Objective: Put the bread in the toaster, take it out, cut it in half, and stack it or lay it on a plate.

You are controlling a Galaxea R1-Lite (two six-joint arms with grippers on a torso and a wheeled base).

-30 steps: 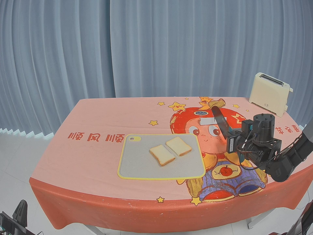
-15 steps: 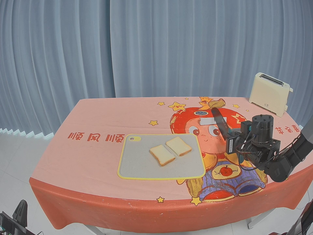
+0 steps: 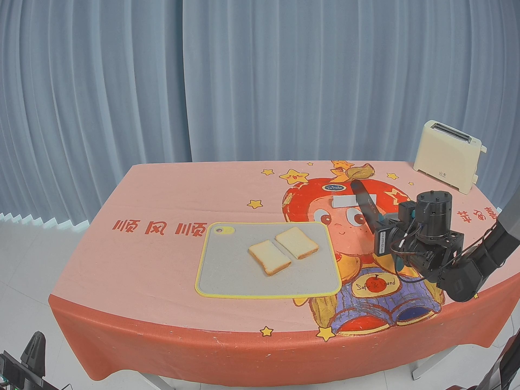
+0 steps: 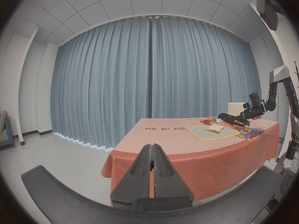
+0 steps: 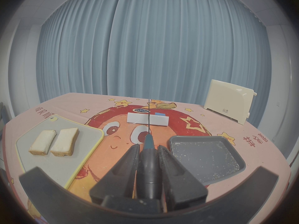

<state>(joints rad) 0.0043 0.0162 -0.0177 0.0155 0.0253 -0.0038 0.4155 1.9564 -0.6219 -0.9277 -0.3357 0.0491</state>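
Two bread halves (image 3: 269, 257) on the cutting board (image 3: 233, 274)

Looks like a robotics lab or test room dressed up as a kitchen corner. Walled off by floor-to-ceiling blue-grey pleated curtains (image 3: 271, 66), roofed with a white grid of suspended ceiling panels (image 4: 149, 0), floored in pale glossy tiles (image 4: 62, 162). Holds one table draped in salmon-pink cartoon-printed cloth (image 3: 179, 190), set with a cream plastic toaster (image 3: 447, 155) and a grey yellow-rimmed cutting board (image 3: 227, 272).
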